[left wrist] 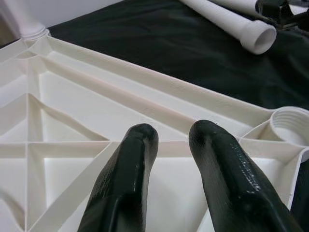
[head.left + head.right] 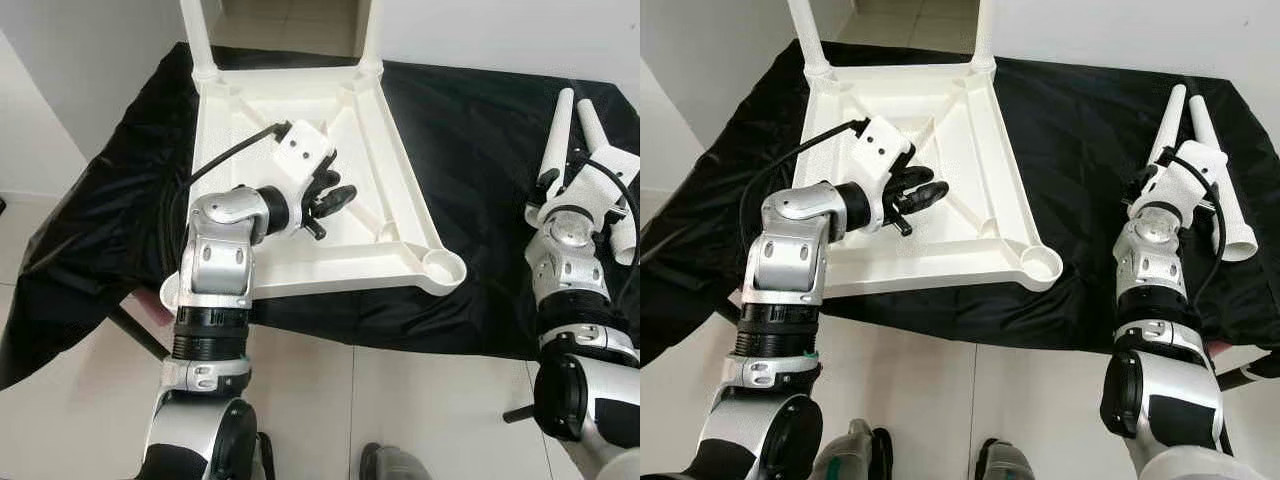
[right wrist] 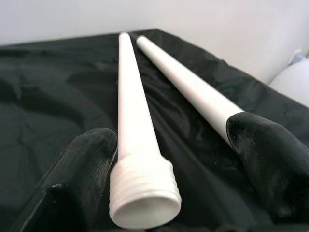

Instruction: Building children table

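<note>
With my right gripper [image 3: 178,159] spread wide around the threaded end of one loose table leg [image 3: 133,121], its twin leg [image 3: 188,87] just beside, I risk pinching both, while my left gripper [image 1: 178,169], nearly closed and empty, hovers over the upturned tabletop [image 2: 300,170].
</note>
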Robot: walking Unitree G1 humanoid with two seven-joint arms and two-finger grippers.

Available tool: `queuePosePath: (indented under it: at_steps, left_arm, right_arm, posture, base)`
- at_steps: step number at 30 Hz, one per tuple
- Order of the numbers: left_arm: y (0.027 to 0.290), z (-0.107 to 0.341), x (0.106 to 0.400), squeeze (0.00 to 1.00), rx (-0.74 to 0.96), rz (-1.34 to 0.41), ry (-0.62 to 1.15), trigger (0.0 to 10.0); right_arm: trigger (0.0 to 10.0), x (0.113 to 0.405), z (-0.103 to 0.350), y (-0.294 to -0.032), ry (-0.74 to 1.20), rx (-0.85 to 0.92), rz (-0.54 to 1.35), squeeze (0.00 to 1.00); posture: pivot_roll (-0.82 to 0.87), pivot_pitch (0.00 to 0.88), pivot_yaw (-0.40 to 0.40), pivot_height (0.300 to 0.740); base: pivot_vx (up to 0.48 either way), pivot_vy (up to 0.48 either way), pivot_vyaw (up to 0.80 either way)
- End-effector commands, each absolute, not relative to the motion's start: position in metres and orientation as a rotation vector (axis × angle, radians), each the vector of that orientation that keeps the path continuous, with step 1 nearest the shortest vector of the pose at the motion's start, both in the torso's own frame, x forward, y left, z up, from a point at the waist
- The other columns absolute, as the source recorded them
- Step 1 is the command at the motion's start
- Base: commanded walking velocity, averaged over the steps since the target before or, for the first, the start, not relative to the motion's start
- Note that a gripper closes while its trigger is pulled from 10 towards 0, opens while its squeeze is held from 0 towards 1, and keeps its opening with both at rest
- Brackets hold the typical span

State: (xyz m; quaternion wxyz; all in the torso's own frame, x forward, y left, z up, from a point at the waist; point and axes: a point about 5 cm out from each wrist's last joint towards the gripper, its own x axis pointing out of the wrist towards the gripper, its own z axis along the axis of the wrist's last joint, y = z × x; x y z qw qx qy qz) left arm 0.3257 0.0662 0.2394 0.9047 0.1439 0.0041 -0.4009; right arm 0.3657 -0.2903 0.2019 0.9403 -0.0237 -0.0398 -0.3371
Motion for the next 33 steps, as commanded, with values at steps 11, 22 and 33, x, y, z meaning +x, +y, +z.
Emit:
queuePosePath:
  at_steps: [11,22,33]
  left_arm:
    - [0.058,0.23,0.312,0.0,0.223,-0.541,0.038,10.0]
    - [0.062,0.228,0.304,0.0,0.238,-0.504,0.063,10.0]
    - [0.065,0.229,0.303,0.0,0.259,-0.479,0.074,10.0]
  right_arm:
    - [10.0,0.377,0.206,-0.283,-0.063,0.009,-0.626,0.0]
    - [10.0,0.385,0.216,-0.281,-0.07,0.018,-0.591,0.0]
    - [0.0,0.385,0.219,-0.283,-0.115,0.001,-0.582,0.0]
  posture:
    - [0.1,0.285,0.047,0.74]
    - [0.12,0.325,0.042,0.74]
    - [0.13,0.314,0.039,0.74]
  base:
    - [0.0,0.0,0.0]
    - [0.0,0.0,0.0]
    - [0.0,0.0,0.0]
